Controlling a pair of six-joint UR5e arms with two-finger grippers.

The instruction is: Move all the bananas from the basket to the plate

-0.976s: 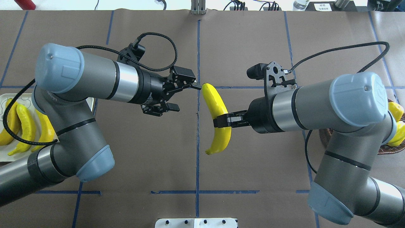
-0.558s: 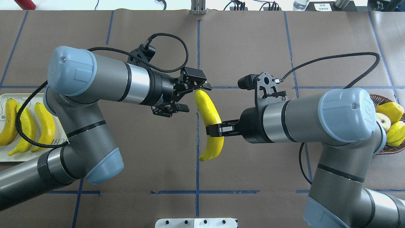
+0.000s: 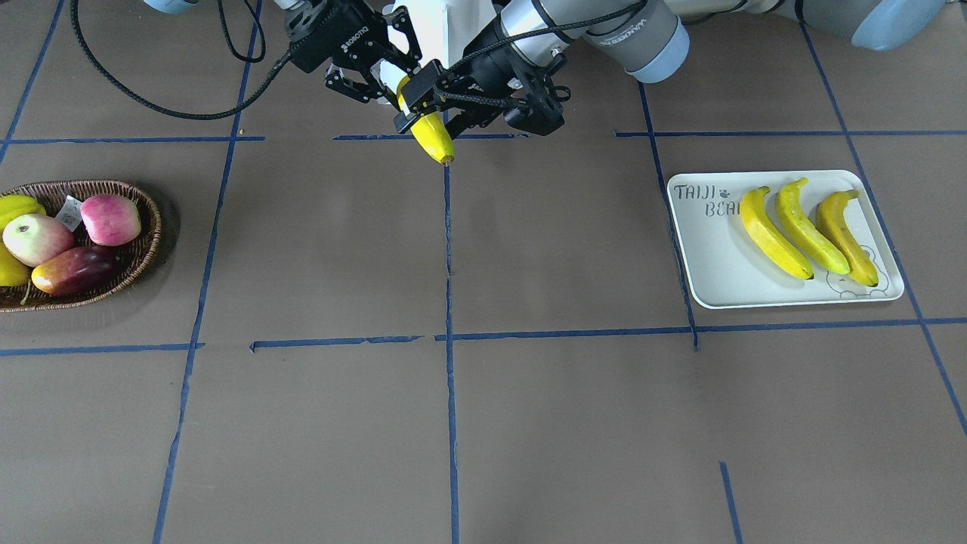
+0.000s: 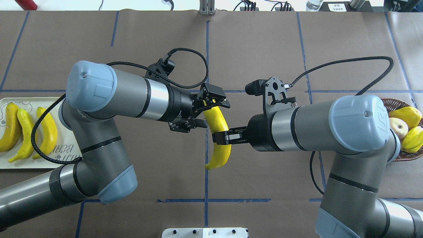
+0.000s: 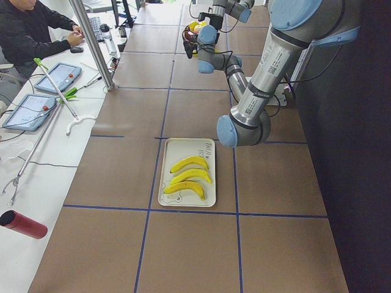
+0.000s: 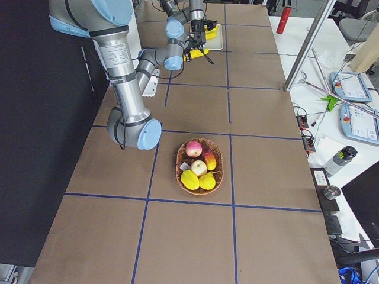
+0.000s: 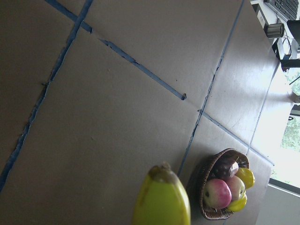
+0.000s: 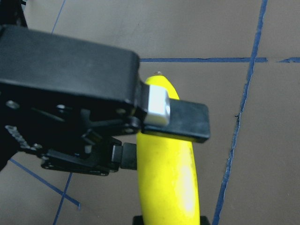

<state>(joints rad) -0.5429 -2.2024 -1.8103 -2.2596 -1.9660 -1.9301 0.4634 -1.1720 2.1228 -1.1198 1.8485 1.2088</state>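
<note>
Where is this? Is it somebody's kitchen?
Probably a robot lab, not a kitchen. The left arm and right arm work over a table gridded with blue tape, and a person sits at a side bench with tablets.

The brown-papered table (image 3: 574, 423) is gridded by blue tape lines (image 3: 449, 249); beside it, a white bench (image 5: 36, 159) holds two tablets (image 5: 58, 77).

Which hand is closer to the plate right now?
Left, narrowly. Both meet mid-table at the held banana: the left hand straddles its far end on the side of the plate, the right hand clamps its middle from the side of the basket.
</note>
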